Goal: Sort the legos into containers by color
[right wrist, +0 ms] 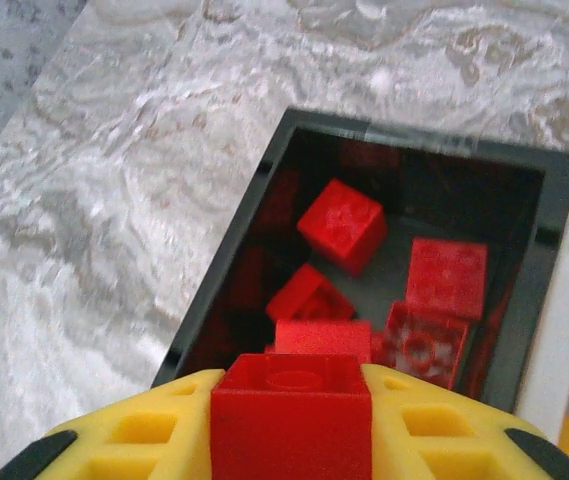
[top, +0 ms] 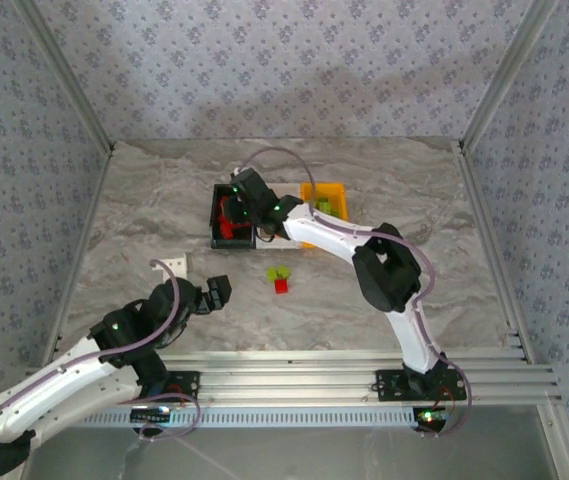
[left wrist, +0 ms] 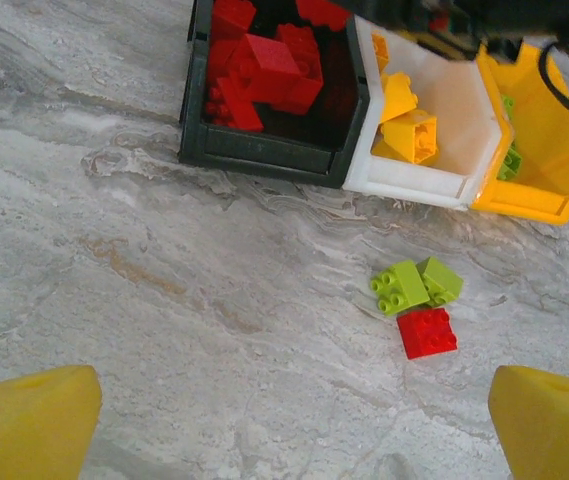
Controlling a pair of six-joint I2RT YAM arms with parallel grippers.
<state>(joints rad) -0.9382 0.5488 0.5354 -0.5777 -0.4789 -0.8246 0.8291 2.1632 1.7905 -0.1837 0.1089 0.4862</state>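
Observation:
My right gripper [right wrist: 292,405] is shut on a red lego [right wrist: 292,430] and hangs over the black bin [right wrist: 222,292], where several red legos [right wrist: 342,225] lie. In the top view the right gripper [top: 247,207] is above that black bin [top: 215,215]. Beside it stand the white bin [left wrist: 464,115] with orange-yellow legos [left wrist: 409,132] and the orange-yellow bin [left wrist: 556,150] with lime green legos [left wrist: 512,160]. Two green legos [left wrist: 400,287] and one red lego [left wrist: 427,332] lie together on the table. My left gripper [left wrist: 294,425] is open, near and to the left of them.
The marble-patterned table top [top: 144,220] is bounded by metal frame rails [top: 489,240] and patterned walls. A small white bracket [top: 172,263] lies near the left gripper [top: 214,292]. The right arm [top: 384,265] stretches across the bins from the front right.

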